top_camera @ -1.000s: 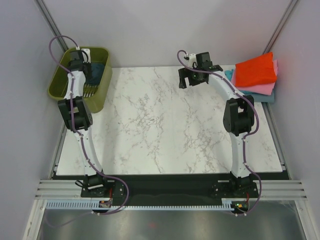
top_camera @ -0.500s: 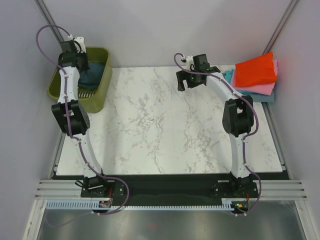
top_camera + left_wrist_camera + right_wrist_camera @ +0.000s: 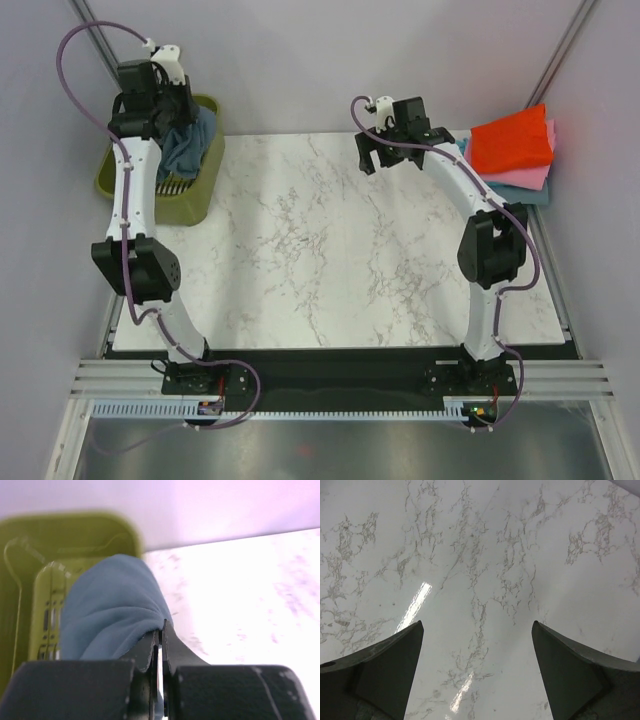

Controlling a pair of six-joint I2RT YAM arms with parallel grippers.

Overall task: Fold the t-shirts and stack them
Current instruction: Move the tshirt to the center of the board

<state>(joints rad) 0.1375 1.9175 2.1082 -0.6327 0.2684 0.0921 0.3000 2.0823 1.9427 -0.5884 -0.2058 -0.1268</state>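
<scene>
Slate blue-grey t-shirt [image 3: 110,610]: one fold is caught at the tips of the left gripper [image 3: 161,630], jaws pressed together on the cloth. The rest hangs below the jaws, long axis roughly vertical, its lower end down at the olive basket [image 3: 110,180]. Bare table [image 3: 330,250] lies to the jaws' right. Right gripper [image 3: 477,625]: jaws spread wide with nothing between them, well apart from the shirt. The folded stack [image 3: 510,145] is near it. Judgement: the left arm must lift the cloth clear of the basket rim.

White marble-veined table [image 3: 330,260] under right gripper [image 3: 477,625], glossy, glare streaks [image 3: 412,607] near one finger. Plain pale walls [image 3: 350,60] beyond it; metal posts [image 3: 100,45] in corners.
</scene>
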